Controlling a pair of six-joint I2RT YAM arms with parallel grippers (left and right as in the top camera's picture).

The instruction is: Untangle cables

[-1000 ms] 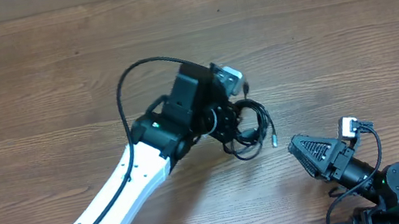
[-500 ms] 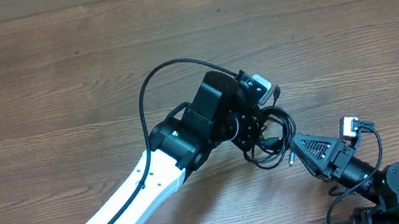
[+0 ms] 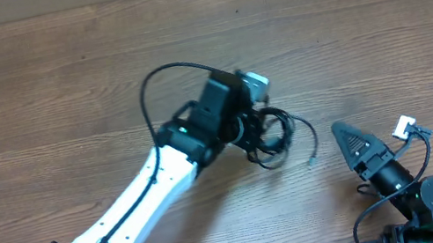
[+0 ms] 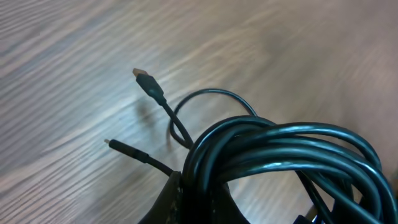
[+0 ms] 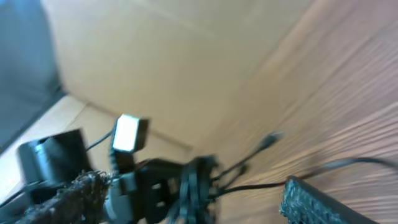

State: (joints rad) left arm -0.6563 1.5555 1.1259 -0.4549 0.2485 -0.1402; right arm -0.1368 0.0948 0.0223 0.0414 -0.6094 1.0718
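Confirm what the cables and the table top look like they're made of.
The cables: black, smooth, glossy jacket, probably rubber or PVC; light glints along the coiled strands and they bend freely. The plug: black moulded body with a yellowish, metal-looking tip. The table: brown wood grain in planks, matte; could be real wood or laminate, cannot tell.

I count one cable bundle (image 4: pixel 280 146); separate cords in it maybe three, too looped to say. Two plug ends, both sticking out of the bundle: one flat plug (image 4: pixel 144 79), one thin plug (image 4: pixel 115 145).
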